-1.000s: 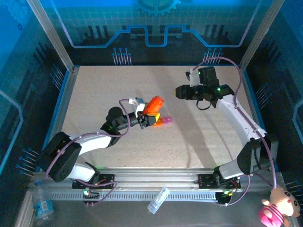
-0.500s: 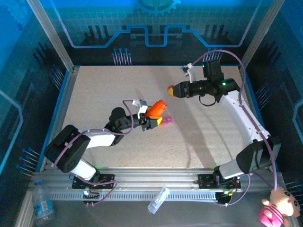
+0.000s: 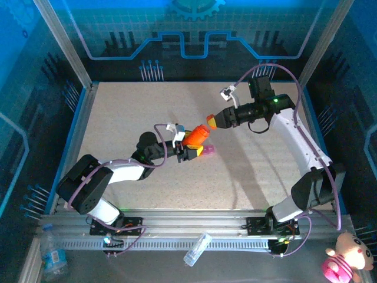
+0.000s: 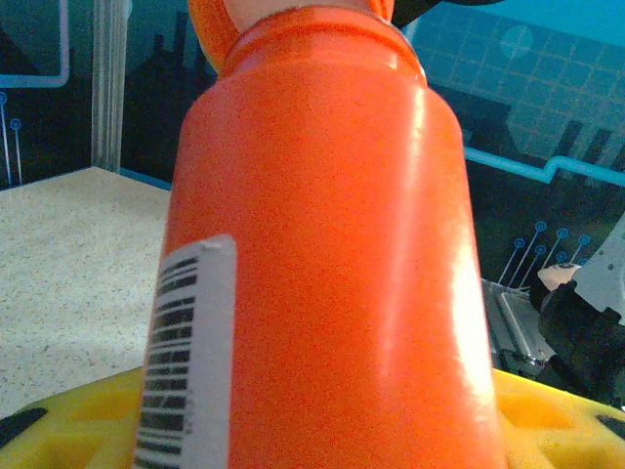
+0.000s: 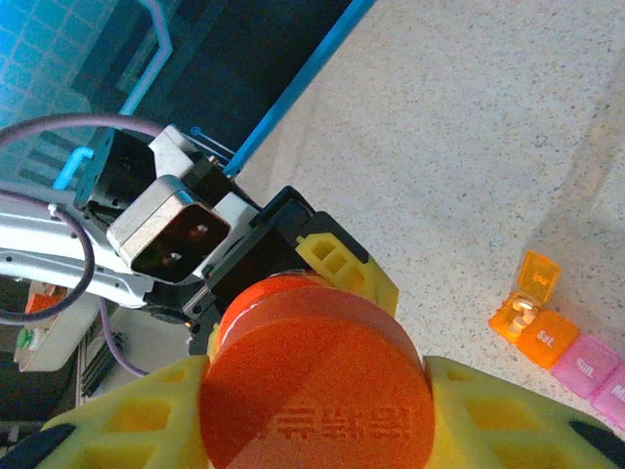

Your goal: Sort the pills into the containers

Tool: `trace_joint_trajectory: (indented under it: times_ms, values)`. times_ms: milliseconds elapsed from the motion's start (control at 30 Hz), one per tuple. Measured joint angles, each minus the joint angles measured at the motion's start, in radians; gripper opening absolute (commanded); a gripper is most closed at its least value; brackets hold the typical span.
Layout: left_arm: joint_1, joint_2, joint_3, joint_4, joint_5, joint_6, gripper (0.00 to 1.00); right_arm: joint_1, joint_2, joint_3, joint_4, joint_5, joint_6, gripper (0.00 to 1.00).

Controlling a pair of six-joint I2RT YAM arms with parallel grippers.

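Note:
My left gripper [image 3: 189, 145] is shut on an orange pill bottle [image 3: 197, 134] with a barcode label, which looms large in the left wrist view [image 4: 322, 264]. My right gripper [image 3: 211, 122] is shut on the bottle's orange cap [image 5: 317, 386]. It holds the cap just above and to the right of the bottle's mouth. The containers [image 3: 207, 151], an orange and pink strip of small compartments, lie on the table right beside the left gripper. The strip [image 5: 552, 332] has one orange lid standing open. I can make out a pale pill in the open compartment.
The speckled table [image 3: 135, 112] is walled by a blue rim and metal posts. A clear plastic bottle [image 3: 197, 249] lies on the front rail. A pink plush toy [image 3: 347, 259] sits at the bottom right, off the table.
My right gripper has swung left and up with the cap, closing in on the bottle's mouth. The left arm has shifted the bottle slightly right.

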Motion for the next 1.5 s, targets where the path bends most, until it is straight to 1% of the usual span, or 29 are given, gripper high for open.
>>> trace_joint_trajectory:
  times_ms: [400,867,1100,1500]
  values:
    - [0.0,-0.001,0.034,-0.077,0.033,0.027,0.0,0.029,0.029,-0.004,-0.022,-0.031,-0.05,0.38]
    - [0.005,-0.011,0.061,-0.196,0.079,0.098,0.0,0.026,0.049,-0.004,-0.085,-0.042,-0.143,0.36]
    - [0.02,-0.008,0.08,-0.21,0.101,0.098,0.0,0.01,0.049,-0.018,-0.088,-0.061,-0.157,0.35]
    - [0.033,0.05,0.148,-0.218,0.15,0.09,0.0,0.001,0.047,-0.052,-0.043,-0.086,-0.148,0.35]
